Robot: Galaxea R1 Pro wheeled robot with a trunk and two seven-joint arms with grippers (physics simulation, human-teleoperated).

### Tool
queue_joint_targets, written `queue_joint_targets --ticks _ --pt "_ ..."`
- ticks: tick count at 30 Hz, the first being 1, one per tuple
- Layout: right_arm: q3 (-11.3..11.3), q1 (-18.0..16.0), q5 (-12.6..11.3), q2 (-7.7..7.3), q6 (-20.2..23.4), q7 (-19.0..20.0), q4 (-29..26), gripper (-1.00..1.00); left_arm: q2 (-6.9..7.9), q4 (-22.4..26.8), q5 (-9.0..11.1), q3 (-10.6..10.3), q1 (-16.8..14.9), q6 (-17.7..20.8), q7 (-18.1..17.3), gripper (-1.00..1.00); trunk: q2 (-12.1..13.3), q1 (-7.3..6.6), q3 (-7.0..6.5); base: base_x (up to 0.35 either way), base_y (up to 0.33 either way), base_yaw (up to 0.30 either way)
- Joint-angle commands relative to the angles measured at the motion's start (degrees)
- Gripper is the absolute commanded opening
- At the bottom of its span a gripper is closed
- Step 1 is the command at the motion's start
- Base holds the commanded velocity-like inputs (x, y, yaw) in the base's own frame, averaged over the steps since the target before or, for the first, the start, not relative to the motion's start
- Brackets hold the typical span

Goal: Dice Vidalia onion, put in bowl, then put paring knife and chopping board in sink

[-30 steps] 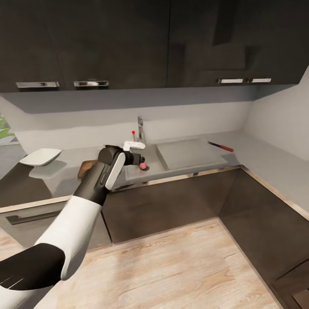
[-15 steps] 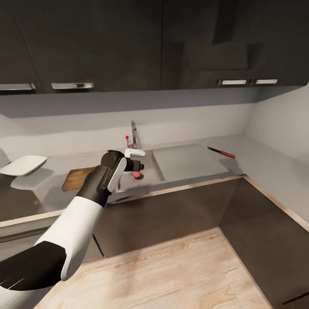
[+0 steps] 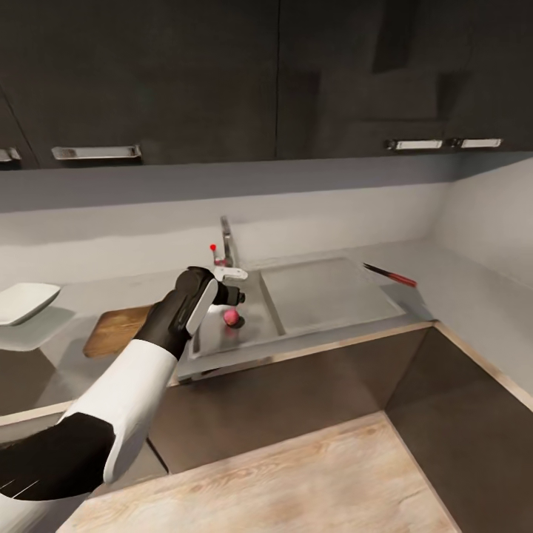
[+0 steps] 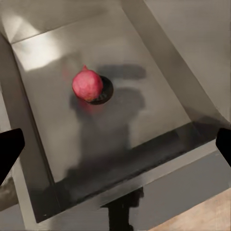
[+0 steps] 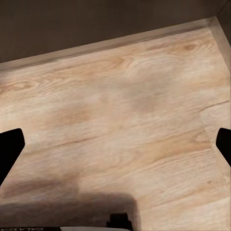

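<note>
The robot's left tool (image 4: 115,144) hangs over the sink (image 4: 159,82), fingers spread wide and gripping nothing, as the first step, fetching the Vidalia onion (image 4: 87,85), gets under way. The onion sits on the drain at the basin's centre. Next, seemingly: descend and close around it. The right tool (image 5: 115,147), likewise splayed and empty, faces wooden floor.
</note>
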State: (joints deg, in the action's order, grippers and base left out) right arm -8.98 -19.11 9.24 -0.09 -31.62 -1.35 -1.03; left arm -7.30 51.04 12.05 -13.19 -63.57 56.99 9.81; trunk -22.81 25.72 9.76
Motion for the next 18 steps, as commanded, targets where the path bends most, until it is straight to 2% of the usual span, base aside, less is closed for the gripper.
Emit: queue_joint_targets --ticks 1,10,18 --pt "-0.4 -0.1 0.6 0.00 -0.2 -0.1 0.1 1.00 0.04 -0.3 0.6 -0.1 -0.1 0.2 0.6 1.00 -0.1 0.07 0.11 0.325 0.000 0.000" --pt "-0.5 -0.1 0.6 0.18 -0.2 -0.1 0.1 1.00 0.03 -3.3 0.6 -0.1 -0.1 -0.9 0.5 1.00 -0.1 0.07 0.11 0.325 0.000 0.000" --pt "-0.5 -0.1 0.6 0.26 -0.2 -0.1 0.1 1.00 0.09 -9.0 0.6 -0.1 -0.1 -5.8 0.5 1.00 -0.1 0.07 0.11 0.319 0.019 0.000"
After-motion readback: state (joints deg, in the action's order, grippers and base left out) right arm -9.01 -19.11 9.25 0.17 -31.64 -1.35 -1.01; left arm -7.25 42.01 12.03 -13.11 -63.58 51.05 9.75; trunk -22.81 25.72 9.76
